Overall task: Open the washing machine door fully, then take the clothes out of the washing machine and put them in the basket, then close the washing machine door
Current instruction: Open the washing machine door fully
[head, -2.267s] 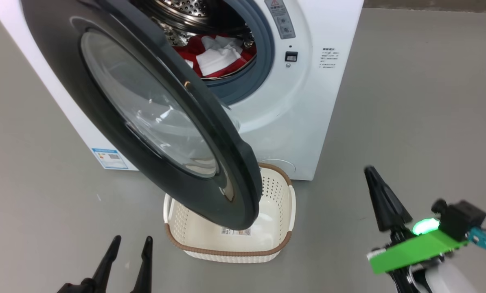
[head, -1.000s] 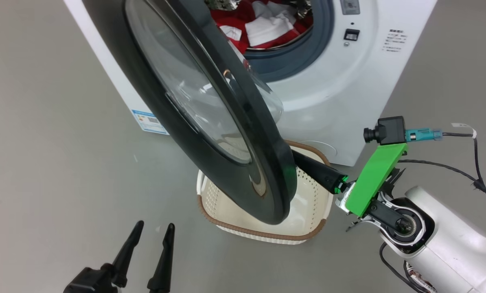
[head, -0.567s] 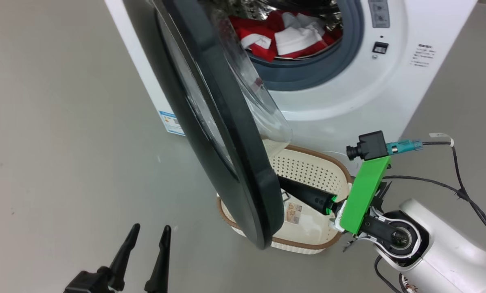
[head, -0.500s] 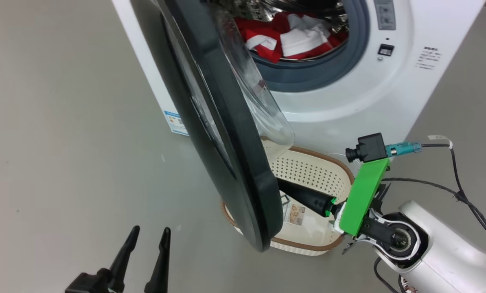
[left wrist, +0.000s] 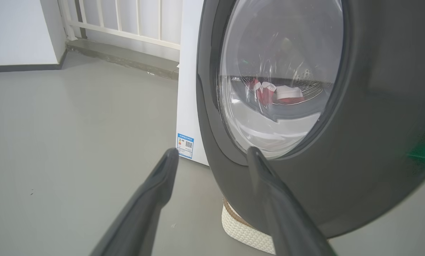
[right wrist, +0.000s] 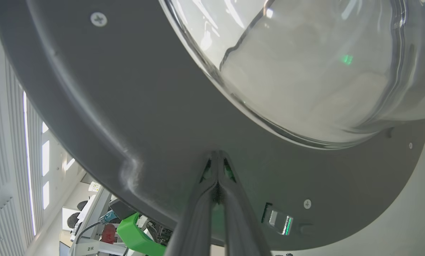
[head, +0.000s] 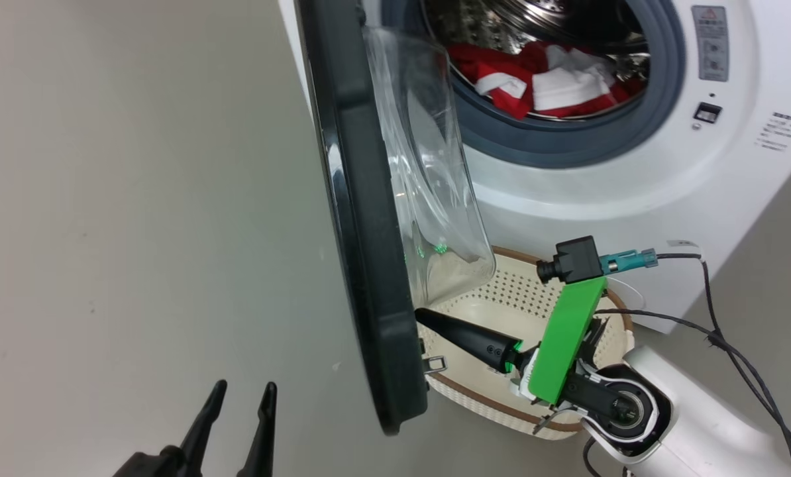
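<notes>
The washing machine door (head: 369, 265) stands nearly edge-on in the head view, its clear glass bowl (head: 428, 165) bulging toward the washing machine (head: 601, 192). Red and white clothes (head: 548, 83) lie in the steel drum. The cream basket (head: 508, 298) sits on the floor below the door. My right gripper (head: 423, 315) is shut, reaching over the basket, its tip against the inner face of the door's lower rim (right wrist: 127, 106); the right gripper (right wrist: 218, 156) touches the grey panel below the glass. My left gripper (head: 240, 397) is open and empty, facing the door's outer side (left wrist: 358, 160).
Bare grey floor (head: 137, 199) spreads to the left of the door. A blue label (left wrist: 185, 145) marks the machine's white side, and a white railing (left wrist: 127, 21) stands behind. A black cable (head: 720, 338) trails from my right wrist camera. A small metal latch (head: 435, 363) sticks out of the door's edge.
The head camera has shifted. The door has swung wider, from facing me to nearly edge-on. My shut right gripper came in over the basket and pressed on the door's inner face. My left gripper moved a little.
</notes>
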Tool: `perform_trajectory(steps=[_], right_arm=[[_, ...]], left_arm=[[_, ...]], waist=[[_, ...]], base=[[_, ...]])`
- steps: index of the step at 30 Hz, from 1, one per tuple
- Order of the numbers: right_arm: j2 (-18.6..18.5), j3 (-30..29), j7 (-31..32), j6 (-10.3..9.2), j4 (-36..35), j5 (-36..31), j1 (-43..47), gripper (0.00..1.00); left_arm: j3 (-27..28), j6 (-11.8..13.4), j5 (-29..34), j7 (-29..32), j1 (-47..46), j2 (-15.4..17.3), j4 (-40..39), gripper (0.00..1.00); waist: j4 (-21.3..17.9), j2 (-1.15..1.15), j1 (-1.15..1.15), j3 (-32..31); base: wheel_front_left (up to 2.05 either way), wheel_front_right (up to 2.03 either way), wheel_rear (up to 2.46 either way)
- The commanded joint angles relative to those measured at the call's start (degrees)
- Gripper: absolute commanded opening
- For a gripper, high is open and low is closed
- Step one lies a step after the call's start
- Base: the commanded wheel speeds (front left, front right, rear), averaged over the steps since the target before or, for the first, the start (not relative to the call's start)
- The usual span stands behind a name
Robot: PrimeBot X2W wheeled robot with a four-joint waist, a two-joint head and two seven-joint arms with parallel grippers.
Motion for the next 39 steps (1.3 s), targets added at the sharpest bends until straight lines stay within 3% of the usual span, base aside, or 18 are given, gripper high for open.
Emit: perform_trajectory(steps=[1, 19, 37, 39], right_arm=[[1.4, 0.1, 0.1, 0.41, -2.0, -0.3, 0.4, 0.00], [8.4, 2.8, 0.5, 0.41, 1.8, -3.6, -4.9, 0.00], [8.8, 3.9, -1.4, 0.41, 3.1, -4.0, -4.9, 0.00], [8.4, 4.0, -2.1, 0.41, 3.3, -4.4, -4.6, 0.26]], left_arm=[[2.1, -0.3, 0.5, -0.7, -0.4, 0.2, -1.0, 1.00], [6.4, -0.3, -1.6, -0.7, 0.5, 0.1, -2.7, 1.00], [6.3, -0.3, -1.7, -0.7, 0.8, 0.1, -2.8, 1.00], [6.2, -0.3, -1.5, -0.7, 0.7, 0.1, -2.7, 1.00]], waist=[[1.8, 0.00, 0.00, -0.8], [4.4, 0.00, 0.00, 1.3], [4.3, 0.00, 0.00, 0.7], [4.3, 0.00, 0.00, 0.5]], base=[[0.00, 0.00, 0.00], [0.00, 0.00, 0.00], [0.00, 0.00, 0.00], [0.00, 0.00, 0.00]])
